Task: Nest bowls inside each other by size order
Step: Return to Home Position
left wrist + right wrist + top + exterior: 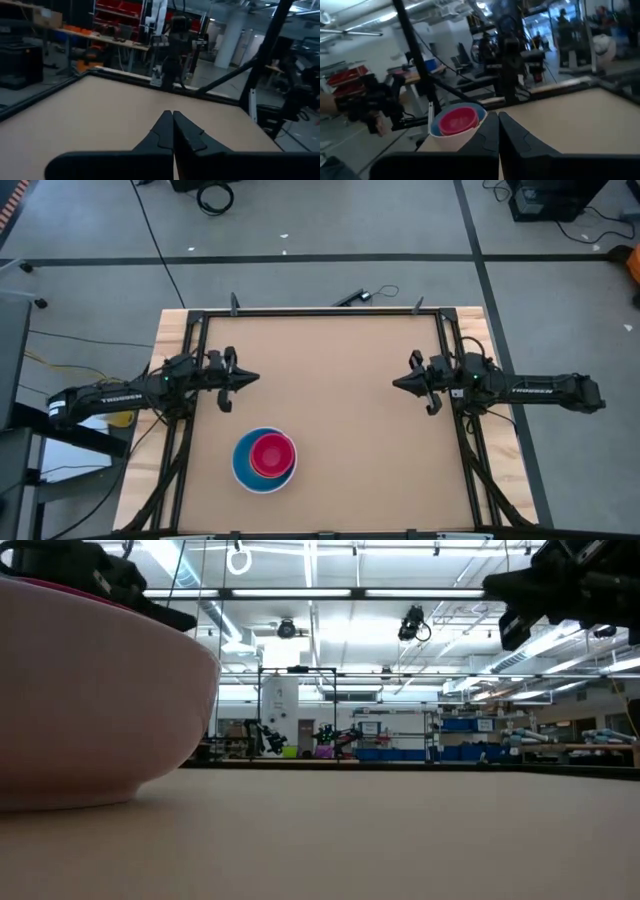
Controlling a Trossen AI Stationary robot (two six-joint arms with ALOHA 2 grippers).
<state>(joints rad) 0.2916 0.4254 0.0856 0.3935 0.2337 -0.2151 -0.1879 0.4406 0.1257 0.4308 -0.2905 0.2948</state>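
A stack of nested bowls rests by its base on the table near the front edge, left of centre. The magenta-red bowl sits inside the light blue one, with a white rim outside. The stack also shows in the right wrist view and fills the left of the low view. Yellow and orange bowls are hidden. My left gripper is shut and empty above the table's left side. My right gripper is shut and empty above the right side.
A black frame runs along the table's far and side edges. The bare table surface lies between the two grippers. Cables lie on the floor beyond the far edge.
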